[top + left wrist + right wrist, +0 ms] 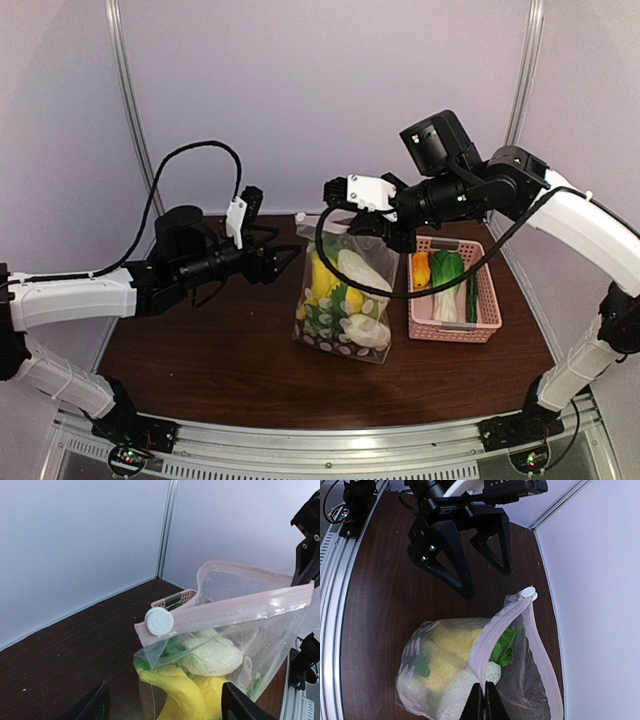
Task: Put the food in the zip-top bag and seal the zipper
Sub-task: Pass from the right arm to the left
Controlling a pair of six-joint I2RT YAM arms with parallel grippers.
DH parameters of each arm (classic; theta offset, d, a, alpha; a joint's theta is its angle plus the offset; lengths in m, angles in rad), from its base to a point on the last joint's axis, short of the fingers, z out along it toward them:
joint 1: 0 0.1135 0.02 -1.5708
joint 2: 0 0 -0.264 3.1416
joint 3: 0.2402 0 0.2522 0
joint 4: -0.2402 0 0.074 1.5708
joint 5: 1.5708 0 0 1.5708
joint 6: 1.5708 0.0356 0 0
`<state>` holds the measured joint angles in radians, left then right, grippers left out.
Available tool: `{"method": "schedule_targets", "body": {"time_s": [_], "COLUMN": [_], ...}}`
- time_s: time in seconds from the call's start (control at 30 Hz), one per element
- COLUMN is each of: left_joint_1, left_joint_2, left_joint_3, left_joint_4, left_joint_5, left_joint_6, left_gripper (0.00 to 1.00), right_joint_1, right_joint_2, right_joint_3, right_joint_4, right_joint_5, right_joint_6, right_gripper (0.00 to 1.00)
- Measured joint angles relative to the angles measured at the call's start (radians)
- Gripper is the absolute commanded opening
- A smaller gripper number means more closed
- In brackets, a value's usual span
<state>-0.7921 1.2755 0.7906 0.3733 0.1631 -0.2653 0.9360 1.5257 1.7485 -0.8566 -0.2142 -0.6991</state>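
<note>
Right gripper (pixel 485 687) pinches zipper (pixel 495 630) — left gripper (pixel 486 581) spread.

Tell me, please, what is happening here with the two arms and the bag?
The right pincer is shut on one end of the zipper and holds the zip-top bag upright. The left pincer is open, facing the white slider at the other end without touching it. The bag has toy food inside, its mouth is not sealed, and some food lies in the pink basket.

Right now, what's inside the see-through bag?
Through the zip-top bag you can see yellow bananas, a pale bumpy vegetable and green leaves. Anything lower down is hidden behind them and the crinkly plastic.
</note>
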Motion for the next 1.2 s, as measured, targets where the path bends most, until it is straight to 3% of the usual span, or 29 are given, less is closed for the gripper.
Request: {"method": "schedule_targets", "body": {"time_s": [0.23, 0.6, 0.97, 1.13, 1.2], "left_joint_1": [0.064, 0.126, 0.138, 0.142, 0.142], "left_joint_2": [0.107, 0.254, 0.259, 0.223, 0.198], "left_joint_3": [0.073, 0.162, 0.158, 0.135, 0.128], "left_joint_4": [0.055, 0.125, 0.176, 0.174, 0.148], "left_joint_5": [0.175, 0.467, 0.511, 0.476, 0.461], "left_joint_6": [-0.036, -0.118, -0.158, -0.164, -0.164], "left_gripper": [0.65, 0.38, 0.0, 0.0, 0.0], "right_joint_1": [0.0, 0.0, 0.0, 0.0, 0.0], "right_joint_2": [0.0, 0.0, 0.0, 0.0, -0.001], "right_joint_3": [0.0, 0.0, 0.0, -0.002, -0.014], "right_joint_4": [-0.002, -0.002, -0.001, 0.005, 0.022], "right_joint_5": [-0.029, -0.041, -0.04, 0.002, 0.038], "right_joint_6": [-0.003, -0.009, -0.011, -0.012, -0.016], "right_gripper": [0.03, 0.05, 0.06, 0.06, 0.23]}}
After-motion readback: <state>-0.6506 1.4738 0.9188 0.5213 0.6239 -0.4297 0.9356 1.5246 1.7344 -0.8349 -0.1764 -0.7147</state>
